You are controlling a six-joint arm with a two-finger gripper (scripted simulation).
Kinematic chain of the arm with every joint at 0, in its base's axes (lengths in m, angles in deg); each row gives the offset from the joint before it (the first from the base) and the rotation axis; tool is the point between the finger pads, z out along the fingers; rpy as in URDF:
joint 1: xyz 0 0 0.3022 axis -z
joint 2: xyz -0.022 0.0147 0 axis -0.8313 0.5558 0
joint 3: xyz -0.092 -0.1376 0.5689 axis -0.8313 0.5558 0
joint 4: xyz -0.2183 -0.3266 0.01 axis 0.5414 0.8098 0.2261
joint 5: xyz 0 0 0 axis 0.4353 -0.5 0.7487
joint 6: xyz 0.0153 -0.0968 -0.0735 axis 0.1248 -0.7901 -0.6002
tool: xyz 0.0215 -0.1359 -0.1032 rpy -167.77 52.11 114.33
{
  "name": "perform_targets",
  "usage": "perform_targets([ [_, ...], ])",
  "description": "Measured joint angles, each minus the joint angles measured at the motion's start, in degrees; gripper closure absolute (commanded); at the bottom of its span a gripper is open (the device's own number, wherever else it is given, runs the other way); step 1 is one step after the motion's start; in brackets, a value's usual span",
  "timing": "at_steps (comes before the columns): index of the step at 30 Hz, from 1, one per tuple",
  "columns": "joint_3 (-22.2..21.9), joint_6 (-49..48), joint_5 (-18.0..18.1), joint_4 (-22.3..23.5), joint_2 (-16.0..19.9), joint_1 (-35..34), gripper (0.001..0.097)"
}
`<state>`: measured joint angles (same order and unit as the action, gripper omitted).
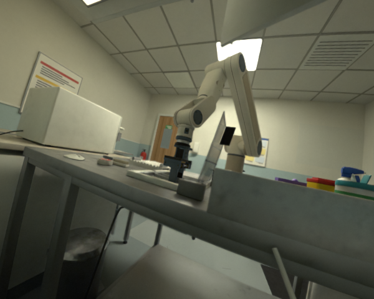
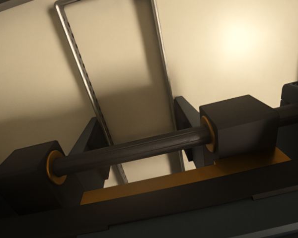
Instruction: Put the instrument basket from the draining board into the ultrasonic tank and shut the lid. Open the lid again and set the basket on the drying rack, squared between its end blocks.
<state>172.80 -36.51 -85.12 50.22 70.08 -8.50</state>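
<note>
The instrument basket [image 2: 123, 84], a narrow perforated steel frame, lies on the pale drying rack [image 1: 155, 178] directly under my gripper [image 2: 140, 143], which is closed on the basket's long sides. In the side camera the gripper [image 1: 177, 172] reaches down onto the rack beside a grey end block [image 1: 191, 189]. The ultrasonic tank [image 1: 277, 206] sits to the right, and its clear lid [image 1: 214, 149] stands open and nearly upright. The basket itself is hidden behind the gripper and block in the side camera.
A large white box-shaped machine [image 1: 69, 120] stands on the far left of the bench. A small round dish [image 1: 74, 156] and a puck [image 1: 104, 161] lie in front of it. Coloured boxes [image 1: 321, 184] and a spray bottle [image 1: 353, 175] sit behind the tank.
</note>
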Motion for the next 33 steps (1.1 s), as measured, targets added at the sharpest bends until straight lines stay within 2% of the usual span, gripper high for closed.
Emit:
perform_targets([
  [31,0.03,0.00,0.00,0.00,0.05,0.00,0.0148],
  [33,0.03,0.00,0.00,0.00,0.05,0.00,0.0148],
])
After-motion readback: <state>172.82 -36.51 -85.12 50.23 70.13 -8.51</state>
